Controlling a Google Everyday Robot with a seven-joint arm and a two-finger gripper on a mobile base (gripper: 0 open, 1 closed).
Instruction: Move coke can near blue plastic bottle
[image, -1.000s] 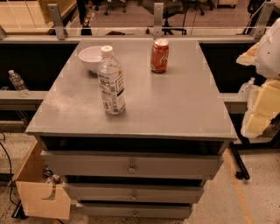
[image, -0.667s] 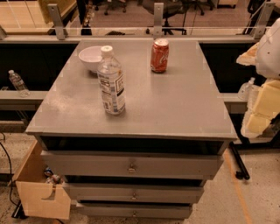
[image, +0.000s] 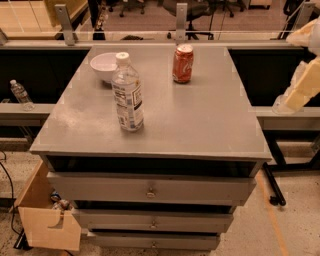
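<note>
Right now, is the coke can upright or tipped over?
Upright: coke can stands on its base, silver top up. End effector hangs at the right edge.

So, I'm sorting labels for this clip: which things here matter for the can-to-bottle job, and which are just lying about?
Job: coke can; blue plastic bottle; gripper, at the right edge beside the table.
Lying about: white bowl; small bottle on the left ledge; cardboard box on the floor.

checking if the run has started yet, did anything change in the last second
Nothing visibly changed. The coke can stands near the far edge of the table, apart from the blue plastic bottle; the white bowl sits behind the bottle. The gripper stays off the table's right side.
</note>
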